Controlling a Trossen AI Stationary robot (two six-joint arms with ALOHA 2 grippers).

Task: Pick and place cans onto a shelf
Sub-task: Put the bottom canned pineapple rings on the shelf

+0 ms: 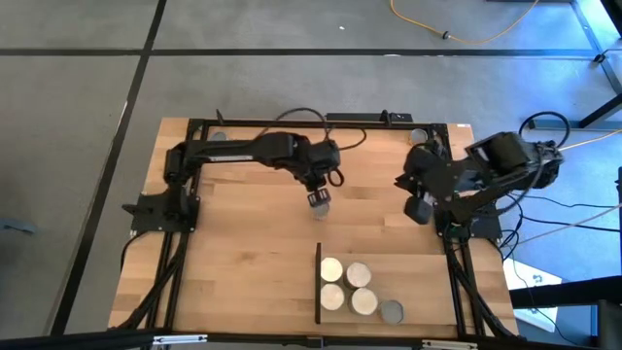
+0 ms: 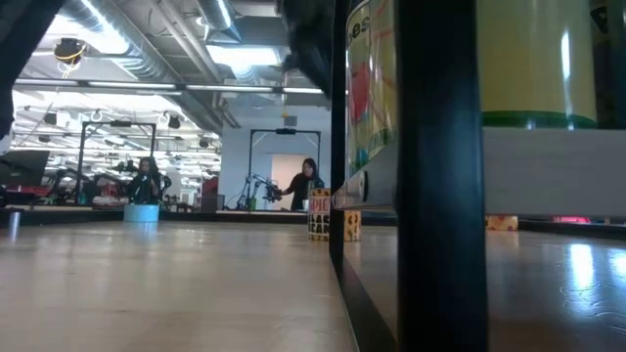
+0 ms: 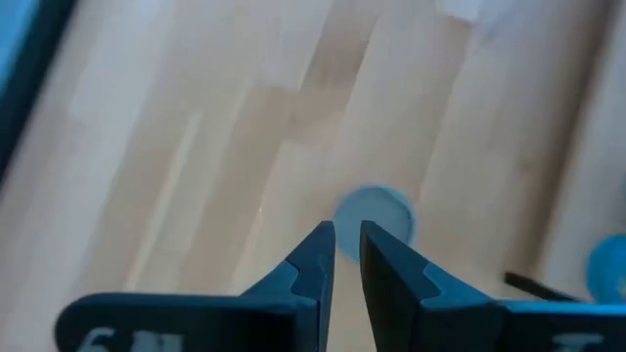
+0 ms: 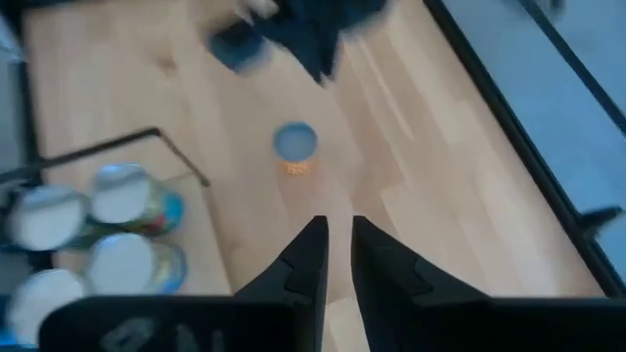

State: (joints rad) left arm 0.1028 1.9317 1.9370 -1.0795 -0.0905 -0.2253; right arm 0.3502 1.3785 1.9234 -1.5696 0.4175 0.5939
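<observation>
A small can with a grey top stands upright on the bare tabletop near the middle; it also shows in the left wrist view and the right wrist view. My left gripper hovers over it, shut and empty. The light-wood shelf, with its black upright edge, lies at the near right. On it stand several cans with cream tops and one with a grey top. My right gripper waits at the right, shut and empty.
A black frame runs along the table's far edge and both sides. In the low view the shelf's black upright and the cans on it fill the right. People show in the room behind. Bare tabletop lies at the near left.
</observation>
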